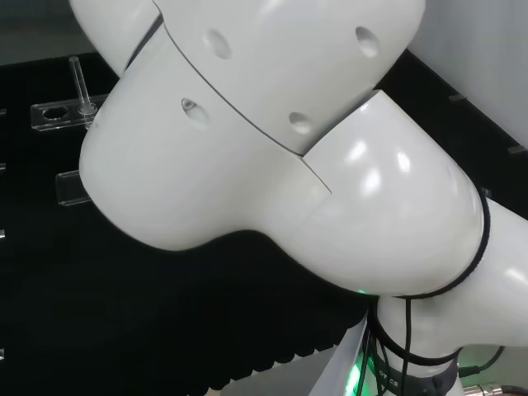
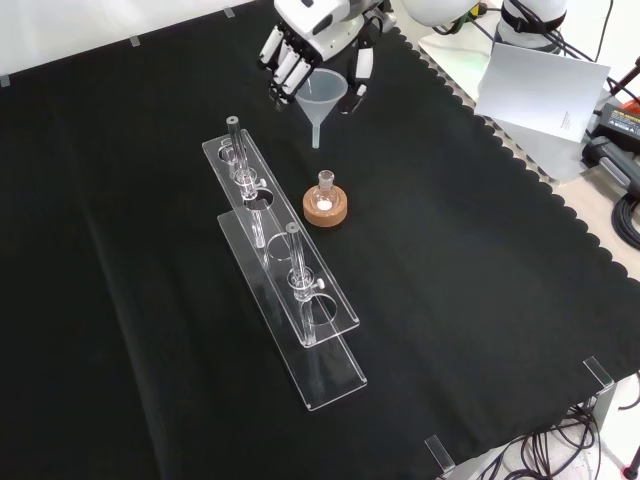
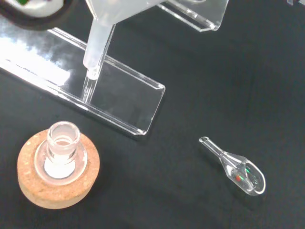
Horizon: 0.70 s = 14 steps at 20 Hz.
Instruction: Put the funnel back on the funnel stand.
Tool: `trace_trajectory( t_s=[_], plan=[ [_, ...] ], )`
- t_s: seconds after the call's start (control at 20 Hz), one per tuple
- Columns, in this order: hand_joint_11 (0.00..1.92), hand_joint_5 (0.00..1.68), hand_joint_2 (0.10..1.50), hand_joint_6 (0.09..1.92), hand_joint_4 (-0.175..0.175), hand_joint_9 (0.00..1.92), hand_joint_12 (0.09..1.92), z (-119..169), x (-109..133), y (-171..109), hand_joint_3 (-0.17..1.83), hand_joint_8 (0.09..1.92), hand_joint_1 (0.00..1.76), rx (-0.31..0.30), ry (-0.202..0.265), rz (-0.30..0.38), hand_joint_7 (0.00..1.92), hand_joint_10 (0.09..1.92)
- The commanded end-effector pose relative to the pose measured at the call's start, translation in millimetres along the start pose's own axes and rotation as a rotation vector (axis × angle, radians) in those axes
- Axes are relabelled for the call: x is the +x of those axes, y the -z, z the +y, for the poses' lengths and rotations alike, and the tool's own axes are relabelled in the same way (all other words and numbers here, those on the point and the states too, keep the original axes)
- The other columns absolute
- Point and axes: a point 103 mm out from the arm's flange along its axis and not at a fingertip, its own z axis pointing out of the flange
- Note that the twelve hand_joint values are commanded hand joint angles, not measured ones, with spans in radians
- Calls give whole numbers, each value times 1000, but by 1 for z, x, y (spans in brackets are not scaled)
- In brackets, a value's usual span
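The hand (image 2: pixel 318 45), at the far side of the cloth in the front view, has its fingers curled round the rim of the translucent funnel (image 2: pixel 321 100), held upright in the air. The clear funnel stand (image 2: pixel 300 300) lies nearer, left of a flask (image 2: pixel 325 185) on a cork ring (image 2: pixel 327 210).

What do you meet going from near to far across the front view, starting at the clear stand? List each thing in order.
Funnel stand → flask on its cork ring → funnel held in the hand.
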Motion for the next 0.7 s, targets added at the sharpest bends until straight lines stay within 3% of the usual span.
trace_trajectory(
  t_s=[0.05,0.4,0.7],
  plan=[
    [698,828,751,772,-1,1153,1223,5,-18,17,596,689,812,10,-17,20,854,358],
    [695,828,751,781,0,1148,1225,11,-40,35,597,692,809,-13,-50,28,848,361],
    [694,827,751,784,0,1145,1226,32,-61,46,598,696,807,-14,-68,55,846,364]
  ],
)
